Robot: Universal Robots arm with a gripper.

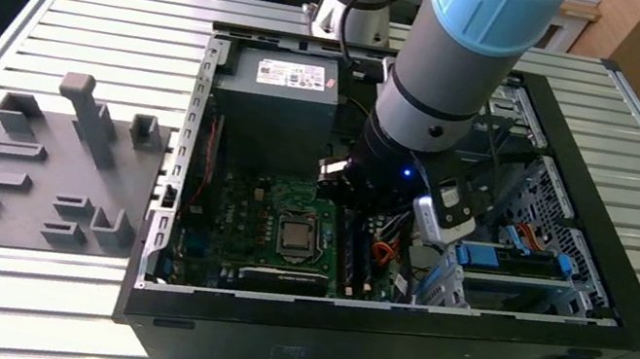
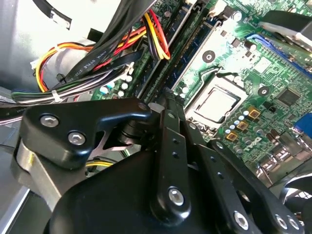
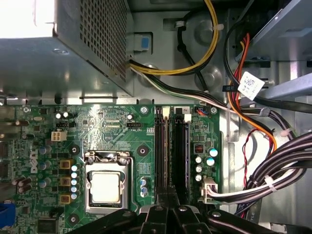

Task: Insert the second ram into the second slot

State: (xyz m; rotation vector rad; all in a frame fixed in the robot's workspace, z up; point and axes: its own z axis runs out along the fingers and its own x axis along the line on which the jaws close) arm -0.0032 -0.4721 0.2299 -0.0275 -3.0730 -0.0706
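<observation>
The pincer (image 3: 168, 204), pressed together and empty, should probably press the second ram straight down, evenly, into the second slot (image 3: 181, 151).

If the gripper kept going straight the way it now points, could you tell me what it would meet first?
Most likely the memory slots on the motherboard: the gripper points down at them beside the processor socket. Depth is unclear.

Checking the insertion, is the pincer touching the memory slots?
Cannot tell. In the first wrist view the pincer overlaps the end of the memory slots, hiding any contact or gap.
</observation>
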